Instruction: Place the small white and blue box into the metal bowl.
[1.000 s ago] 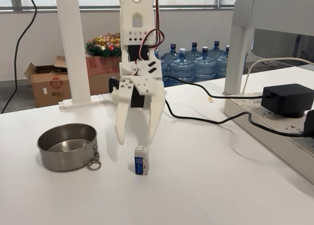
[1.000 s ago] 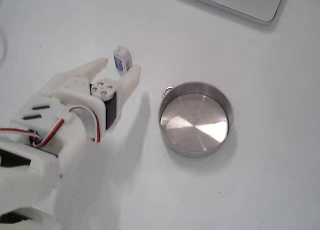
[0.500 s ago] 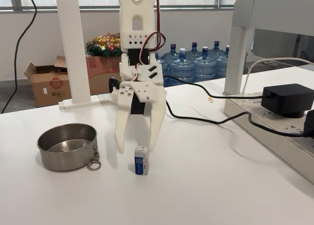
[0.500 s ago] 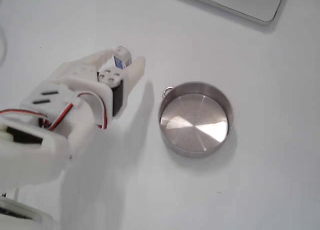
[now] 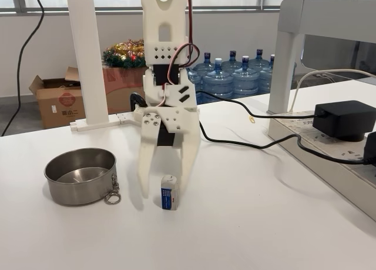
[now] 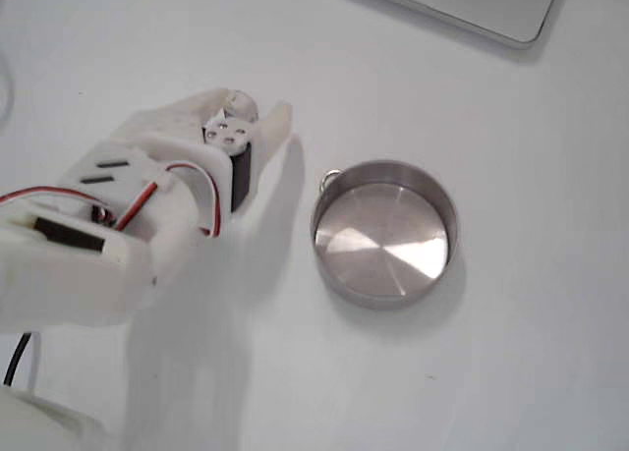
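Observation:
The small white and blue box stands upright on the white table, a little to the right of the metal bowl in the front fixed view. My white gripper slants forward and down over it, open, with one finger on each side of the box and the tips near the tabletop. From above, the gripper covers most of the box, and only its top shows between the fingers. The bowl lies empty to the right there, its key ring pointing toward the gripper.
A black cable runs across the table behind the arm to a black power adapter on the right. A white shelf leg and a white post stand at the back. A laptop edge shows at the top.
The gripper has come down and forward, so its open fingers now straddle the box instead of hanging above and behind it. Box and bowl have not moved.

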`<state>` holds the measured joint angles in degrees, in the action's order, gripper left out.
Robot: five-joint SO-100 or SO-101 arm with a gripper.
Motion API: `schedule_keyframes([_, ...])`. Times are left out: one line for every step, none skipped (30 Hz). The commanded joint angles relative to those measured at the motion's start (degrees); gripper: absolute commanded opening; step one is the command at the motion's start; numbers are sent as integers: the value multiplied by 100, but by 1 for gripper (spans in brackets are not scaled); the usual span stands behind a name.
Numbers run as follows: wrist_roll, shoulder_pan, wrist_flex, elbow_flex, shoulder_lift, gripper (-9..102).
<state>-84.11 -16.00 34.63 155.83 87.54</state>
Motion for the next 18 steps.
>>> schedule_keyframes([-70,26,105,-158,-26,20])
schedule_keyframes([-88,26,105,-158,-26,20])
schedule_keyframes([-141,26,105,-158,-26,20])
schedule_keyframes([-246,26,105,-158,-26,20])
schedule_keyframes([-369,26,105,-141,-35,20])
schedule_keyframes([-475,26,105,-132,-35,20])
schedule_keyframes([-536,26,105,-114,-35,20])
schedule_keyframes([-554,26,105,-105,-35,20])
schedule_keyframes([-571,26,105,-88,-35,20])
schedule_keyframes([-563,26,105,-88,-35,20])
schedule_keyframes([-563,26,105,-79,-35,19])
schedule_keyframes([-554,26,105,-79,-35,18])
schedule_keyframes([-554,26,105,-79,-35,16])
schedule_keyframes([-554,26,105,-70,-35,14])
schedule_keyframes([-545,26,105,-70,-35,12])
schedule_keyframes([-545,26,105,-62,-35,10])
schedule_keyframes([-545,26,105,-62,-35,9])
schedule_keyframes([-545,26,105,-62,-35,8])
